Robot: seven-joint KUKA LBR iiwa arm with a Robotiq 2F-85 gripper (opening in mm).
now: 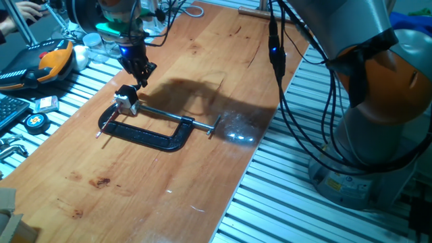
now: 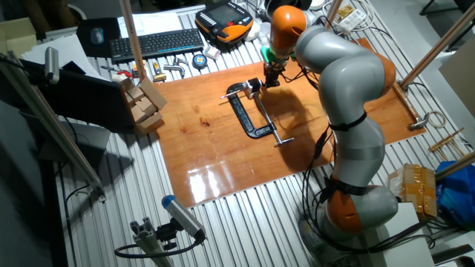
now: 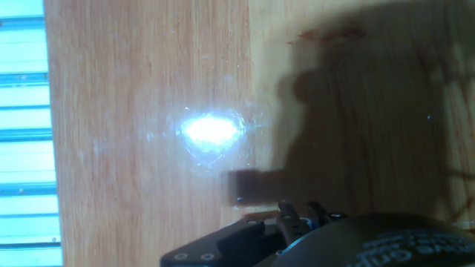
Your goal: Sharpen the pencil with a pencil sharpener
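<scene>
The pencil sharpener (image 1: 125, 100), a small silvery block with a dark top, sits clamped at the left end of a large black C-clamp (image 1: 152, 137) on the wooden board. My gripper (image 1: 141, 75) hangs just above and to the right of it, fingers nearly closed. A short thin dark stick, the sharpener's crank handle, is at the fingertips; the pencil juts from the sharpener's front. In the other fixed view the gripper (image 2: 270, 78) is right of the sharpener (image 2: 253, 87). The hand view shows only wood, glare, the slatted table's edge and black hand parts (image 3: 297, 222).
The clamp's steel screw rod (image 1: 175, 116) runs right to a cross handle (image 1: 214, 127). The wooden board (image 1: 135, 196) lies on a slatted metal table. Tools, a tape measure (image 1: 35, 121) and an orange-black pendant (image 1: 47, 62) lie off the board's left side. Black cables (image 1: 277, 54) hang at the right.
</scene>
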